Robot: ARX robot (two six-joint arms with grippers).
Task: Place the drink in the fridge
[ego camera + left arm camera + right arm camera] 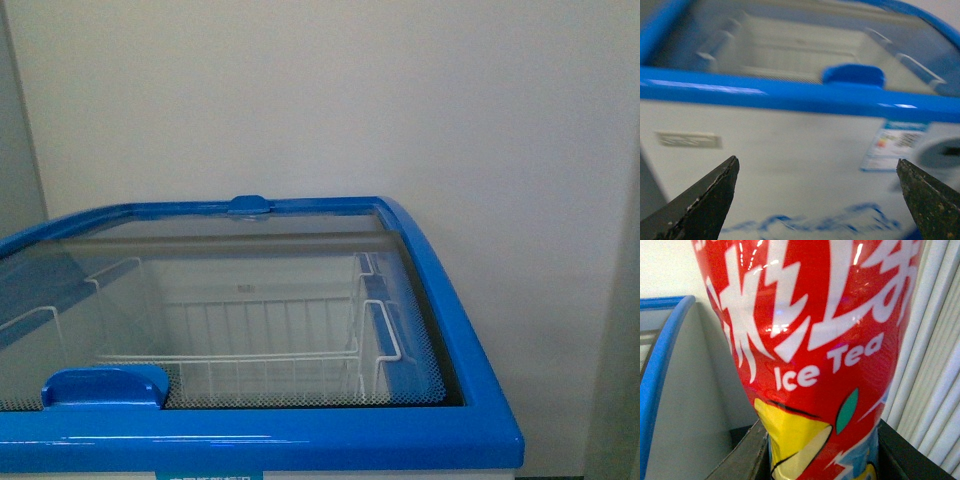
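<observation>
White fridge (470,340): it fills the lower front view against a pale wall (400,100), and we see a blue rim (300,440) running all round its top.
Slats (935,365): pale and vertical, they stand behind the drink in the right wrist view.
Lids (250,290): curved glass covers the top as far as the front view shows, with a dotted border along the near edge.
Baskets (270,340): white wire, hanging inside under the glass. One runs across the middle, and we see more wire at both ends.
Decal (815,222): a blue mountain outline low on the white front, blurred in the left wrist view.
Drink (810,340): it fills the right wrist view with its red label, large white characters and the words "Ice Tea", with yellow and blue patches lower down. We place it outside the fridge, near one end, whose blue rim and white side show behind it.
Right gripper (822,460): clamped on the drink, with dark fingers (742,457) against either side of its lower part.
Left gripper (816,165): spread wide, with nothing between its two dark tips. It faces the white front below the rim without touching it.
Handles (103,385): blue, one on the near left edge of the glass and another at the middle of the far rim.
Sticker (895,145): small, on the white front just under the rim. We cannot read its print.
</observation>
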